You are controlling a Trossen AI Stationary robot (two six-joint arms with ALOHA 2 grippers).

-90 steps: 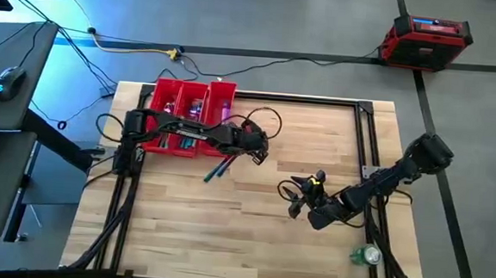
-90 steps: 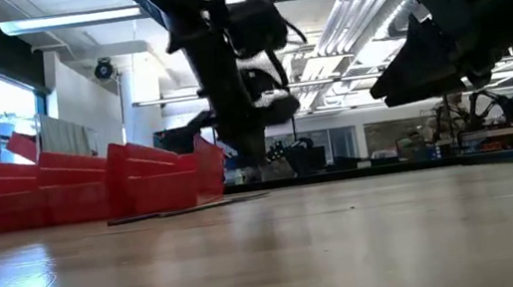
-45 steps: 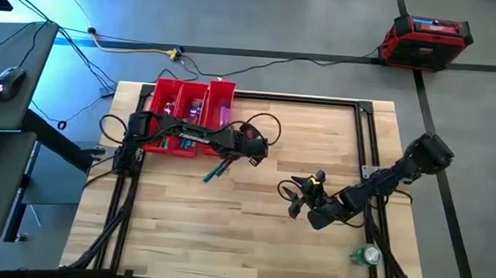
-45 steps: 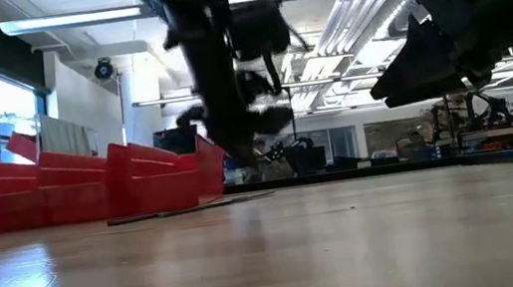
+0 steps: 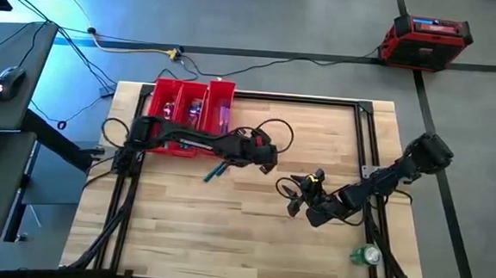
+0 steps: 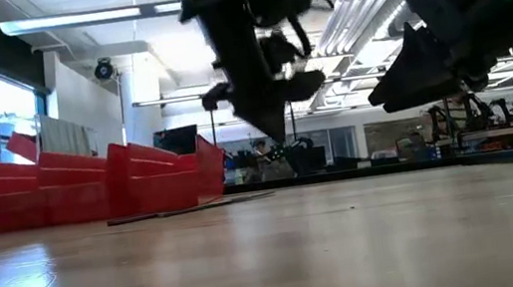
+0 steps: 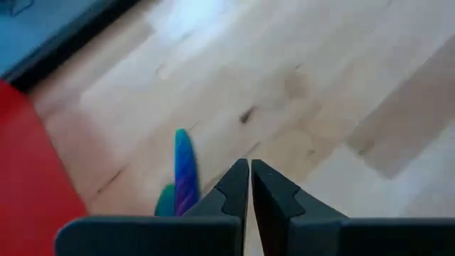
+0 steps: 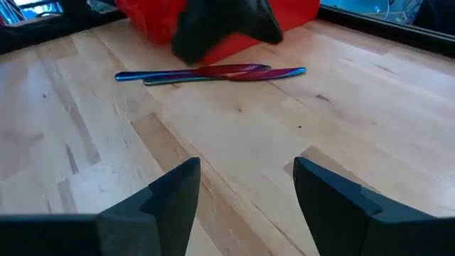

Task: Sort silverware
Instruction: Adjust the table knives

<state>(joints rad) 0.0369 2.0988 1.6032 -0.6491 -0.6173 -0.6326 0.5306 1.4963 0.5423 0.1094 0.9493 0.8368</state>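
Two loose silverware pieces (image 8: pixel 213 72) lie flat and side by side, touching, on the tabletop (image 5: pixel 251 225) just in front of the red tray (image 5: pixel 187 109); more pieces sit in the tray's compartments. Judged light, stiff, thin and slick, lying low on the wood, so hard to get under. Best taken across the narrow handle near mid-length, one piece at a time.

Left pincer (image 7: pixel 249 181) pressed together, holding nothing, above the tabletop just beside the pieces. Right pincer (image 8: pixel 245 188) spread, empty, waiting near the right side.

Versus a second ago: the left pincer has moved right, away from the tray and past the pieces. Pieces and right arm unchanged.
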